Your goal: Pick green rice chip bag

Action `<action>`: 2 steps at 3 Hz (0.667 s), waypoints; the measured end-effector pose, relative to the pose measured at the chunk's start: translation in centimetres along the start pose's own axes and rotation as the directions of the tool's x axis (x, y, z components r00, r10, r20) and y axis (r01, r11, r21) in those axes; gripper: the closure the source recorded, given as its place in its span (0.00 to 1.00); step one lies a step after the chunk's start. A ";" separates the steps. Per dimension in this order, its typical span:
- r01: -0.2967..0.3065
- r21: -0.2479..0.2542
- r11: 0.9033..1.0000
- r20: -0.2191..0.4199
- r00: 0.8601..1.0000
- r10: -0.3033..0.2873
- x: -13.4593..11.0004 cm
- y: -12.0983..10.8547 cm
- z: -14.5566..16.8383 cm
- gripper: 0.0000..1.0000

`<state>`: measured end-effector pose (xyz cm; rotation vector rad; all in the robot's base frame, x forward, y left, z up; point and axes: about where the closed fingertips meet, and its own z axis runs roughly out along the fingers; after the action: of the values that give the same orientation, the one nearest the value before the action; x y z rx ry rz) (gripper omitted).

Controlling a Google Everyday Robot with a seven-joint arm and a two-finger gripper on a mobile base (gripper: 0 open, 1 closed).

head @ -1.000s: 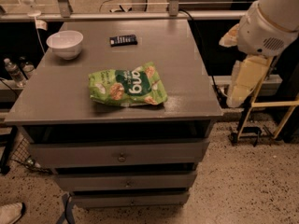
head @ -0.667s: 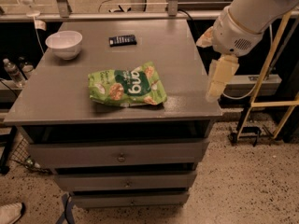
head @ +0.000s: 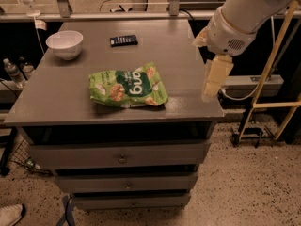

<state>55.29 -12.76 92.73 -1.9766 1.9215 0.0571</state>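
The green rice chip bag (head: 128,87) lies flat on the grey cabinet top (head: 70,102), near its front edge and a little left of centre. It is light green with a dark green patch, white letters and pale round chips. My gripper (head: 210,94) hangs pointing down over the right front edge of the top, to the right of the bag and apart from it. It holds nothing that I can see. The white arm reaches in from the upper right.
A white bowl (head: 65,44) stands at the back left of the top. A small black device (head: 123,40) lies at the back centre. Drawers (head: 122,157) sit below the top. A yellow frame (head: 270,102) stands at the right. A water bottle (head: 11,72) stands at the left.
The arm and gripper have swung left, from beside the cabinet's right side to over its right front edge. The bag, bowl and device have not moved.
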 end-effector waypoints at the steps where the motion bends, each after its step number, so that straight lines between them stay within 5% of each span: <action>1: 0.083 -0.026 0.996 0.008 0.997 -0.082 -3.5 -1.1 3.3 0.00; 2: 0.176 -0.052 0.983 -0.006 0.984 -0.176 -7.4 -1.2 5.8 0.00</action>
<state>57.37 -4.03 89.84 -2.1767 1.7597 0.0484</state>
